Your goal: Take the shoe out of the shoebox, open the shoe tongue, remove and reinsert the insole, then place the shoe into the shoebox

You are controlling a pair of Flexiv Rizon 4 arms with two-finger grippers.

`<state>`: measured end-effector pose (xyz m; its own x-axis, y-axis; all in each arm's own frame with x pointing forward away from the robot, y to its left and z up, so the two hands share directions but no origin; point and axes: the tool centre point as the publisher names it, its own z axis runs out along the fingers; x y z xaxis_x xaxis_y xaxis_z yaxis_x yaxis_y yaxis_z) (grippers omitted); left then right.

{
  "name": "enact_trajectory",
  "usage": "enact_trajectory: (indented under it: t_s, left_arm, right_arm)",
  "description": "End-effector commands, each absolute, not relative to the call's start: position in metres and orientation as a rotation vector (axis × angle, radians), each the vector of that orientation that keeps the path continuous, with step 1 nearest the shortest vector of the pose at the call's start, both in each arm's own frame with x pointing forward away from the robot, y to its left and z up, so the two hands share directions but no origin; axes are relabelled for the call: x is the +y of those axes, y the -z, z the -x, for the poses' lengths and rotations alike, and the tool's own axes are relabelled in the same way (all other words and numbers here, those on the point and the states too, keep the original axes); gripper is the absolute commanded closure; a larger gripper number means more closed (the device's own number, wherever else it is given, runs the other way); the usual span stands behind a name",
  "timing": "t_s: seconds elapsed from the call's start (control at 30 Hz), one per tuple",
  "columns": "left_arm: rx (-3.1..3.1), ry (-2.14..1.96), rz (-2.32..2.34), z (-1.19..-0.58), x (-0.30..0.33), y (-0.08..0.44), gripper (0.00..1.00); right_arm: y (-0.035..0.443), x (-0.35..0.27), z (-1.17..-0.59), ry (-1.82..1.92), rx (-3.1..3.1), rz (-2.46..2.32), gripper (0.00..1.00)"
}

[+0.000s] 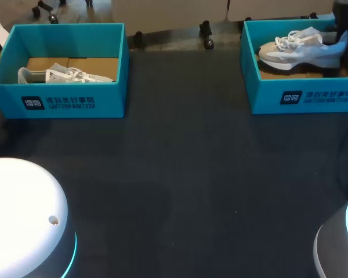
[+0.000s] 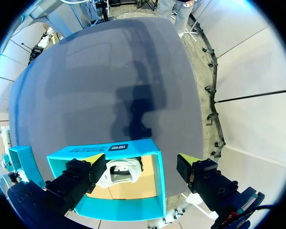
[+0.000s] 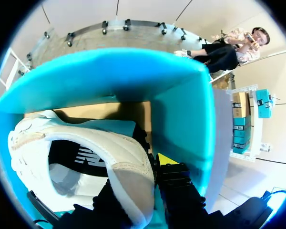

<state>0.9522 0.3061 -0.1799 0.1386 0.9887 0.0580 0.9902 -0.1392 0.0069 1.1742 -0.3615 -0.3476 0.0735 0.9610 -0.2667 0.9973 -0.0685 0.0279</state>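
Note:
Two teal shoeboxes stand at the back of the table. In the right shoebox [image 1: 267, 95] a white and grey shoe [image 1: 298, 49] lies with its heel toward my right gripper [image 1: 343, 32]. In the right wrist view that gripper [image 3: 152, 179] is shut on the shoe's [image 3: 86, 148] heel collar, one finger inside the opening and one yellow-tipped finger [image 3: 168, 160] outside. The left shoebox [image 1: 58, 101] holds another white shoe [image 1: 64, 74] upright. My left gripper [image 2: 143, 160] hangs open above that shoebox [image 2: 152, 202], with the shoe [image 2: 121, 172] below it and untouched.
The dark table mat [image 1: 185, 185] spreads in front of both boxes. Two rounded white robot bases sit at the near corners, one at the left [image 1: 17, 220] and one at the right [image 1: 342, 243].

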Motion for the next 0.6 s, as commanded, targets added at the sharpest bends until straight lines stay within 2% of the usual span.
enact_trajectory:
  t_s: [0.03,0.6]
  left_arm:
    - [-2.039,0.079,2.346,-0.951,0.306,0.180,0.00]
    - [-2.039,0.079,2.346,-0.951,0.306,0.180,0.00]
  right_arm:
    - [0.327,-0.362,-1.165,0.256,1.977,-2.127,1.00]
    - [0.266,-0.359,-1.161,0.165,1.903,-2.095,1.00]
